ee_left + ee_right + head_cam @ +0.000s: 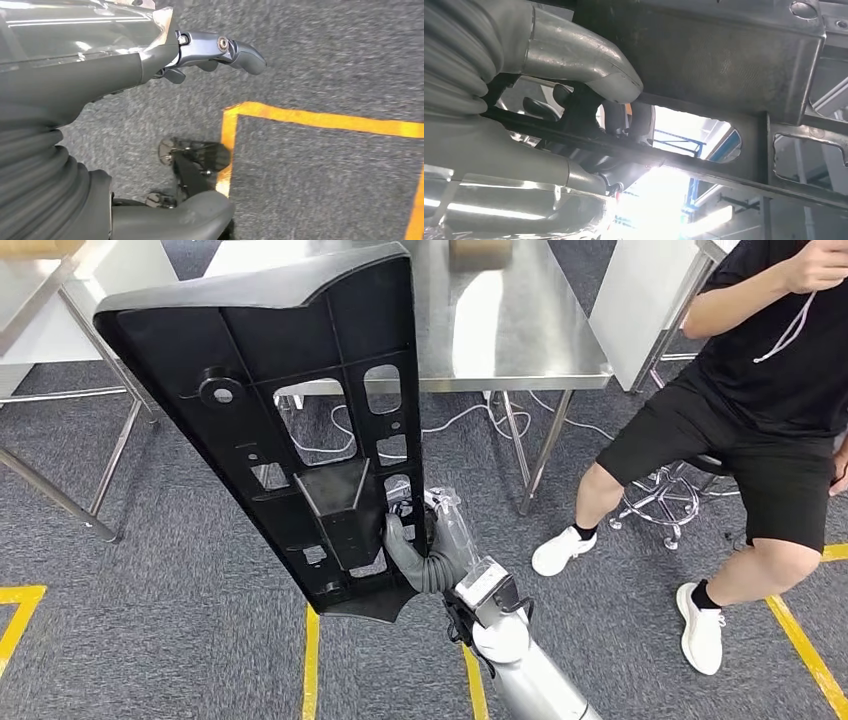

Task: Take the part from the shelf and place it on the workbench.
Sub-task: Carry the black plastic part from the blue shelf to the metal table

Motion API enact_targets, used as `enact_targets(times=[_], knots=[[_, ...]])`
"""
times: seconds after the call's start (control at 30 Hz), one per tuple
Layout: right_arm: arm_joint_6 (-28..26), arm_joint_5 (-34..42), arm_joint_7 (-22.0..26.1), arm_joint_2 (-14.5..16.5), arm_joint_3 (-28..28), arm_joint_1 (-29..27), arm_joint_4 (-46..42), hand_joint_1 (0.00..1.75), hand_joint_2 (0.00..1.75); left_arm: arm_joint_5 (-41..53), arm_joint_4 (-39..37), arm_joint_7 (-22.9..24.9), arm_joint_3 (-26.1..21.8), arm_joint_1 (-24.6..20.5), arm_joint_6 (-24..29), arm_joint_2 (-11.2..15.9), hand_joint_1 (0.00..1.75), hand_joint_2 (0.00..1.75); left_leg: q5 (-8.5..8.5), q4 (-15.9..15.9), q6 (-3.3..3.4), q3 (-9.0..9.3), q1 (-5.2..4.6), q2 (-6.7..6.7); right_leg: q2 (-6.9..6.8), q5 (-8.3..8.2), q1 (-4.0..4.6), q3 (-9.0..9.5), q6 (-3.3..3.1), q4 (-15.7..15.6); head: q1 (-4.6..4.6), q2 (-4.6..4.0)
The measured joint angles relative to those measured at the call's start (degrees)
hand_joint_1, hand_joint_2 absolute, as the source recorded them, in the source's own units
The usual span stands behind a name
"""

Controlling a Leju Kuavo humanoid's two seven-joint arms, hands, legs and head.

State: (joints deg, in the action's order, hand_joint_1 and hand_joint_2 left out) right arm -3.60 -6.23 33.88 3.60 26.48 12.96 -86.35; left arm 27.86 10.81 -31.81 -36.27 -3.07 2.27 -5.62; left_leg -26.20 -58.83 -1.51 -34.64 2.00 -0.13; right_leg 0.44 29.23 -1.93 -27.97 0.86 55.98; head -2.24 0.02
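Observation:
A large black plastic part (270, 410), a long ribbed panel with several cut-outs, is held up tilted in the middle of the head view, above the carpet. My right hand (420, 545) grips it near its lower end, fingers hooked through a cut-out. Up close, the thumb (594, 70) presses on the part's (724, 55) rib and darker fingers curl through the opening. The steel workbench (520, 330) stands beyond the part. My left hand (200, 55) hangs over the grey carpet, fingers apart and holding nothing.
A person in black clothes and white shoes (760, 410) sits on a stool at the right, close to the workbench. Another metal table's frame (100, 440) stands at the left. Yellow tape lines (311, 660) mark the carpet. White cables (450, 425) lie under the workbench.

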Motion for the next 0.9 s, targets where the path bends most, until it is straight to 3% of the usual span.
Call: enact_targets(times=[0.03, 0.1, 0.17, 0.2, 0.3, 0.33, 0.37, 0.4, 0.47, 0.5, 0.57, 0.63, 0.73, 0.8, 0.9], knots=[[0.0, 0.0, 0.0, 0.0, 0.0, 0.1, 0.0, 1.73, 1.75, 0.0, 0.0, 0.0, 0.0, 0.0, 0.0, -0.1, 0.00, 1.75, -0.35, 0.4, 0.41, 0.17, -0.20, 0.01, 0.00, 0.28, 0.19, 0.10, 0.47, -0.2, 0.06, 0.00], [0.0, 0.0, 0.0, 0.1, 0.0, 0.1, 0.0, 1.73, 1.75, 0.0, 0.0, -0.1, 0.0, 0.1, 0.0, 0.0, 0.00, 1.75, -0.73, 0.5, 1.98, 0.50, -0.51, 0.14, -0.02, 0.56, 0.53, 0.61, 1.40, -0.2, 0.09, 0.01], [0.1, 0.0, 0.0, 0.0, 0.0, 0.2, 0.0, 1.73, 1.75, 0.0, 0.0, -0.1, 0.0, 0.1, 0.0, 0.0, 0.00, 1.75, -0.96, 0.7, 3.13, 1.53, -0.71, -0.04, -0.17, 1.28, 0.57, 0.30, 1.87, 1.6, -0.19, 0.01], [0.1, 0.0, 0.0, 0.0, 0.0, 0.3, 0.0, 1.73, 1.75, 0.0, 0.1, -0.1, 0.0, 0.1, 0.0, 0.0, 0.00, 1.75, -1.15, 0.8, 3.61, 2.13, -0.86, -0.13, -0.24, 2.22, 0.55, -1.13, 1.69, 4.1, -0.30, 0.01], [0.0, 0.0, 0.0, -0.1, 0.0, 0.3, 0.0, 1.73, 1.75, 0.0, 0.1, -0.2, 0.0, 0.0, 0.0, 0.0, 0.00, 1.75, -2.16, 0.8, 4.50, 2.99, -1.40, -0.31, -0.33, 5.95, 0.76, -8.90, 0.70, 16.2, -0.50, 0.01], [0.0, 0.0, 0.0, -0.1, 0.0, 0.3, 0.0, 1.73, 1.75, 0.0, 0.1, -0.2, 0.0, 0.0, 0.0, 0.0, 0.00, 1.75, -2.49, 0.8, 4.63, 3.31, -1.60, -0.34, -0.33, 6.49, 0.92, -10.96, 0.56, 18.7, -0.51, 0.01], [0.0, 0.0, 0.0, -0.2, 0.0, 0.3, 0.0, 1.73, 1.75, 0.1, 0.1, -0.2, 0.0, 0.1, 0.0, 0.0, 0.00, 1.75, -2.87, 0.8, 4.72, 3.79, -1.85, -0.40, -0.32, 6.00, 1.17, -12.10, 0.57, 19.3, -0.52, 0.01], [0.0, 0.0, 0.0, -0.2, 0.0, 0.3, 0.0, 1.73, 1.75, 0.1, 0.1, -0.2, 0.0, 0.1, 0.0, 0.0, 0.00, 1.75, -3.29, 0.8, 4.80, 4.40, -2.12, -0.49, -0.32, 4.53, 1.49, -12.24, 0.61, 17.9, -0.52, 0.01], [0.0, 0.0, 0.0, -0.2, 0.0, 0.3, 0.0, 1.73, 1.75, 0.3, 0.1, -0.2, 0.0, 0.1, -0.1, -0.1, 0.00, 1.75, -4.31, 0.9, 4.93, 5.85, -2.66, -0.66, -0.32, -0.19, 2.31, -10.86, 0.54, 11.4, -0.52, 0.01], [0.0, 0.0, 0.0, -0.3, 0.0, 0.4, 0.0, 1.73, 1.75, 0.3, 0.0, -0.2, 0.0, 0.0, -0.1, -0.1, 0.00, 1.75, -4.79, 0.9, 4.95, 6.37, -2.84, -0.71, -0.33, -2.48, 2.75, -9.96, 0.13, 7.9, -0.52, 0.01], [0.0, 0.1, 0.0, -0.3, 0.0, 0.5, 0.0, 1.73, 1.75, 0.3, 0.0, -0.3, 0.0, -0.1, -0.2, -0.2, 0.00, 1.75, -5.84, 1.0, 4.68, 7.12, -3.13, -0.78, -0.40, -4.03, 3.44, -8.60, -1.26, 3.8, -0.51, 0.01], [0.0, 0.1, 0.0, -0.4, 0.0, 0.5, 0.1, 1.73, 1.75, 0.4, 0.0, -0.4, 0.0, -0.1, -0.2, -0.2, 0.00, 1.75, -6.29, 0.9, 4.28, 7.83, -3.24, -0.72, -0.38, -3.58, 3.37, -7.95, -2.10, 3.0, -0.48, 0.01], [-0.2, 0.2, 0.0, -0.3, 0.0, 0.6, 0.0, 1.73, 1.75, 0.4, 0.1, -0.4, 0.0, -0.2, -0.2, -0.1, 0.00, 1.75, -6.43, -0.4, 3.75, 7.79, -3.02, -0.43, -0.19, -3.77, 2.53, -6.41, -2.50, 1.9, -0.45, 0.01], [-0.6, 0.3, 0.1, -0.1, 0.0, 0.8, -0.1, 1.73, 1.75, 0.4, 0.1, -0.5, 0.0, -0.3, -0.2, -0.1, 0.00, 1.75, -7.43, -5.4, 2.93, 4.83, -2.70, -0.35, -0.21, -3.45, 2.06, -4.90, -2.94, 1.2, -0.43, 0.01], [-1.0, 0.5, 0.2, 0.0, 0.0, 0.9, -0.1, 1.73, 1.75, 0.5, 0.1, -0.5, -0.1, -0.3, -0.1, 0.0, 0.00, 1.75, -10.75, -14.6, 1.50, -2.58, -1.74, -0.28, -0.12, -2.28, 1.80, -3.41, -3.28, 0.9, -0.41, 0.01]])
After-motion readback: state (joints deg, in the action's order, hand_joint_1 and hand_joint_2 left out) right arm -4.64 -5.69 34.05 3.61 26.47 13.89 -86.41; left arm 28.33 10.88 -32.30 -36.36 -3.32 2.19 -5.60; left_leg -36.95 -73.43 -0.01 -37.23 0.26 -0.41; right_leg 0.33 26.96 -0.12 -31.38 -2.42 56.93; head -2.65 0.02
